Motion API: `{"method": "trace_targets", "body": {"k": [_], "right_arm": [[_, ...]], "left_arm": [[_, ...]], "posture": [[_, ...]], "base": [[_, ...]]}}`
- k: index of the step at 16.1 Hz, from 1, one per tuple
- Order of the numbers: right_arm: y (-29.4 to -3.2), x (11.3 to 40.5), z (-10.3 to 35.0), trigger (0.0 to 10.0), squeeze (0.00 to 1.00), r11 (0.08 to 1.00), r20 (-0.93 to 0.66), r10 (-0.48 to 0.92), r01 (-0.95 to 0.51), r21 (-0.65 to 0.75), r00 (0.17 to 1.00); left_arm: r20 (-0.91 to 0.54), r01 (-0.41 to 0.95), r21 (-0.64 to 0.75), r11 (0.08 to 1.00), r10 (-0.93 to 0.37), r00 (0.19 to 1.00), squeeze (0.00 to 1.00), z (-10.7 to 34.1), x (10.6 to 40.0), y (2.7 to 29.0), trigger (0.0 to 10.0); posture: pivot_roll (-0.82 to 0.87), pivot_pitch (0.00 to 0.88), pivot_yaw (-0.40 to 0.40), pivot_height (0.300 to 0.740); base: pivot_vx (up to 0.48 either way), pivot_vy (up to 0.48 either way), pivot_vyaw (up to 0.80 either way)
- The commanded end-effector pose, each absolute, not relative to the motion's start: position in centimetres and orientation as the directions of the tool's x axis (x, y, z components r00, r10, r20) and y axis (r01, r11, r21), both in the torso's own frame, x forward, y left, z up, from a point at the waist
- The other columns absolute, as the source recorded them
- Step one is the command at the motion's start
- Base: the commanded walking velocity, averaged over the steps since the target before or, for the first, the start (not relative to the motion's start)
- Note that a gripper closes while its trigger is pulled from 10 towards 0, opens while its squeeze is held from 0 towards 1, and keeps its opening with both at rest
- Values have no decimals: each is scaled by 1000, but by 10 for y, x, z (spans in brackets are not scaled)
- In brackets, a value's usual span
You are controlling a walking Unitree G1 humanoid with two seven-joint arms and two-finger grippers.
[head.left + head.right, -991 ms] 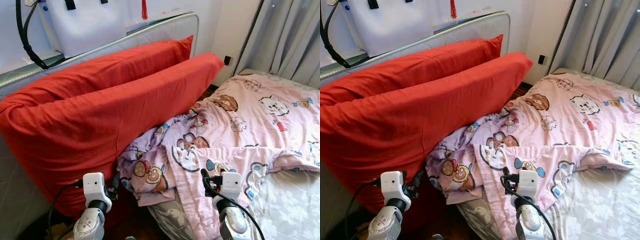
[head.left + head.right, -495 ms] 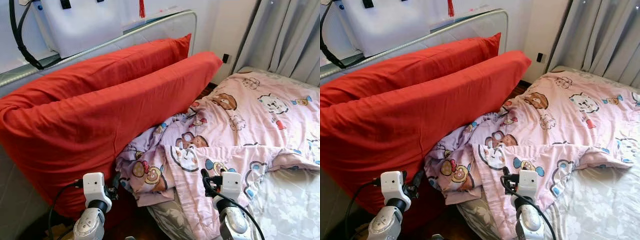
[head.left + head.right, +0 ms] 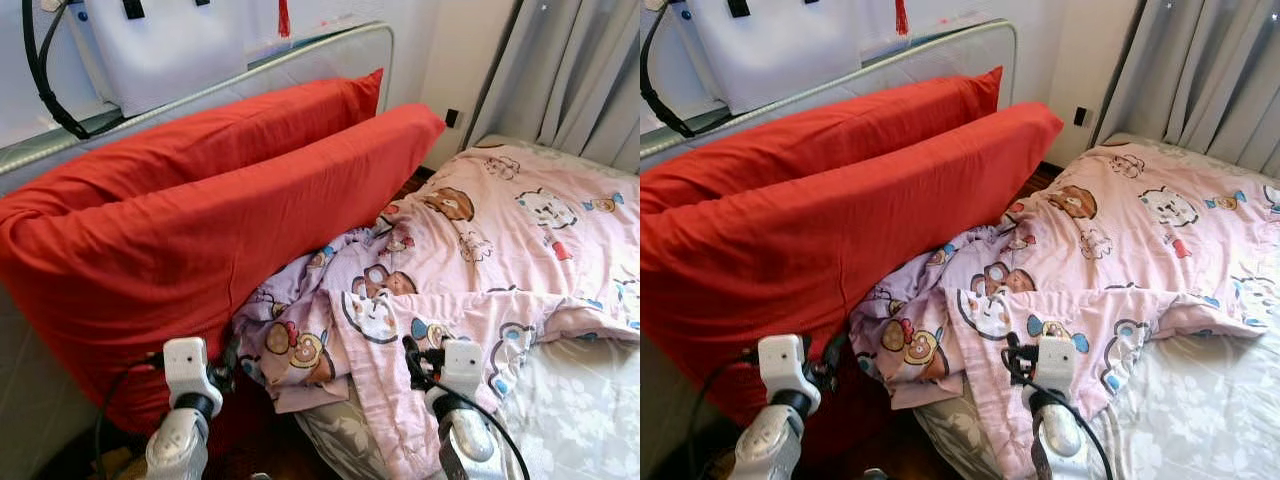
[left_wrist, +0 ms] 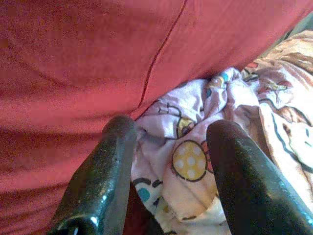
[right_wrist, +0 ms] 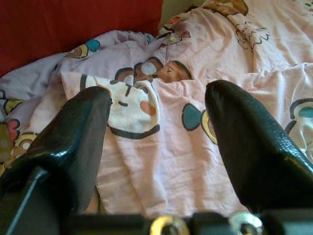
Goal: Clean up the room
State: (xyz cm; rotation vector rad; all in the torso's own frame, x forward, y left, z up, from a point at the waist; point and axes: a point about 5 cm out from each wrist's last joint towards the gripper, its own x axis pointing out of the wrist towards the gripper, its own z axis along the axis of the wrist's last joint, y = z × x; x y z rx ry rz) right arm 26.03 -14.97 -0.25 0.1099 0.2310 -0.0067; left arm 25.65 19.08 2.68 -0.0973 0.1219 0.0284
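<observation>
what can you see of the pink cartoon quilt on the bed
The pink quilt is soft thin cloth printed with cartoon bears and other animals. It lies rumpled across the bed, its near edge folded back over itself and spilling off the mattress corner. A lilac bunched part presses against the front red pillow. To the right it leaves the grey floral sheet bare. The open left gripper and right gripper point at it without holding it.

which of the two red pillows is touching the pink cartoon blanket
The front red pillow, nearer the bed: the bunched end of the pink blanket presses against its lower face. The back red pillow leans on the rail behind it, clear of the blanket.
</observation>
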Motion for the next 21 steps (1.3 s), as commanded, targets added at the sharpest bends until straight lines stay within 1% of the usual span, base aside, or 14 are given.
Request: {"method": "trace_targets", "body": {"k": [1,10,12,21], "right_arm": [[-151,260,-3,10000,0,994,-233,0,25,105,973],[-149,260,-3,10000,0,994,-232,4,21,104,973],[-149,260,-4,10000,0,994,-234,5,21,106,972],[-148,261,-4,10000,0,994,-238,7,20,111,971]], "left_arm": [[-137,-40,-94,995,27,990,0,25,255,192,10000],[-141,-41,-108,993,25,990,0,29,256,188,10000],[-145,-45,-106,993,29,989,0,30,255,189,10000],[-160,-46,-91,995,31,987,0,25,254,192,10000]], "posture": [[33,28,27,680],[35,36,27,680],[35,38,27,680],[39,39,27,680]], "base": [[0,0,0],[0,0,0],[0,294,0],[0,0,0]]}}
